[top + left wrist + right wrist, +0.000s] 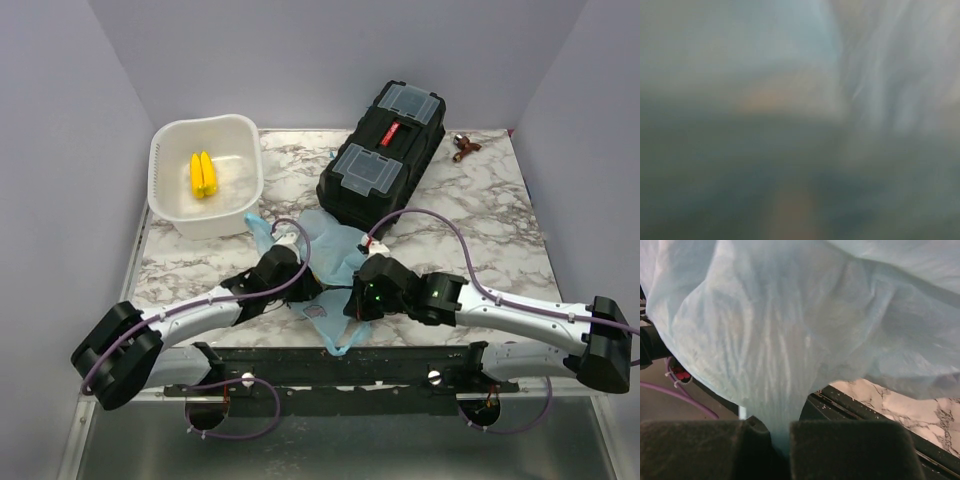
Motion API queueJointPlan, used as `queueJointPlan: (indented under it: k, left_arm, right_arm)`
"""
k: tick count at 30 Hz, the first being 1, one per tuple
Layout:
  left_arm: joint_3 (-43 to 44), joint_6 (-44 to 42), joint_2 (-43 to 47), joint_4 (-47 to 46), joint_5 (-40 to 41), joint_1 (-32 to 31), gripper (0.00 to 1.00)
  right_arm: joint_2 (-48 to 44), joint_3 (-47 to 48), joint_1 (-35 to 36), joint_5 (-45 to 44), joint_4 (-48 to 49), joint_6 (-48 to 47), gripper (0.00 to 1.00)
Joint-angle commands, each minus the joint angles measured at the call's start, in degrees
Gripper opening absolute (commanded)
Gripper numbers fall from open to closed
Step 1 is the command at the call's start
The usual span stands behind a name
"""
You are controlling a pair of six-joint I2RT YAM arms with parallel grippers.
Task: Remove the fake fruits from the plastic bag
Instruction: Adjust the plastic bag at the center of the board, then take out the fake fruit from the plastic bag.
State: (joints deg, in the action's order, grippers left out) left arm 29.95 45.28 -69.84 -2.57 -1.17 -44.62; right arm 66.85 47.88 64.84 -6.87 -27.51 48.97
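Observation:
The light-blue plastic bag [335, 250] lies crumpled on the marble table between my two grippers. My right gripper [781, 432] is shut on a gathered fold of the plastic bag [790, 330], which hangs up and over its wrist view. My left gripper [305, 280] reaches into the bag from the left, its fingers covered by the plastic. The left wrist view is only a blur of the bag's pale blue film [865, 75] with a faint orange smear, so neither the jaws nor any fruit can be made out. The fake fruits are hidden.
A black toolbox [385, 150] stands just behind the bag. A white basin [165, 190] at the back left holds two yellow ridged sticks [203, 174]. A small dark red-brown object [465, 147] lies at the back right. Grey walls enclose the table.

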Motion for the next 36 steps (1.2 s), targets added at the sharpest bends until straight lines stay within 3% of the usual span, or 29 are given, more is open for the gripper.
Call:
queueJointPlan:
  k: [1,5,15,18,27,31,36]
  left_arm:
    - [-8.7,2.9,2.5,-2.9,-4.0,-0.6,0.3]
    - [-11.6,2.9,5.4,-0.7,-3.2,-0.6,0.29]
    - [-4.1,0.7,13.2,8.1,4.6,-0.2,0.5]
    - [-0.2,-1.4,10.2,10.0,7.5,-0.1,0.62]
    - [9.6,-2.0,1.1,17.4,17.6,0.0,0.77]
    - [12.1,-2.1,-2.3,18.8,19.1,0.0,0.89]
    - [15.3,-1.6,-9.3,19.9,19.1,0.0,0.91]
  right_arm:
    - [-0.3,-3.3,0.3,1.5,2.0,-0.1,0.02]
    - [0.3,-4.9,0.3,2.5,3.2,0.0,0.02]
    - [0.0,-4.5,0.4,2.0,3.3,-0.1,0.02]
    - [0.1,-3.8,0.3,1.7,3.3,-0.4,0.02]
    - [0.6,-2.7,0.4,1.4,3.7,-0.8,0.02]
    - [0.8,-2.9,0.4,1.4,4.0,-1.1,0.02]
    - [1.2,-2.8,0.3,1.4,4.2,-1.5,0.02]
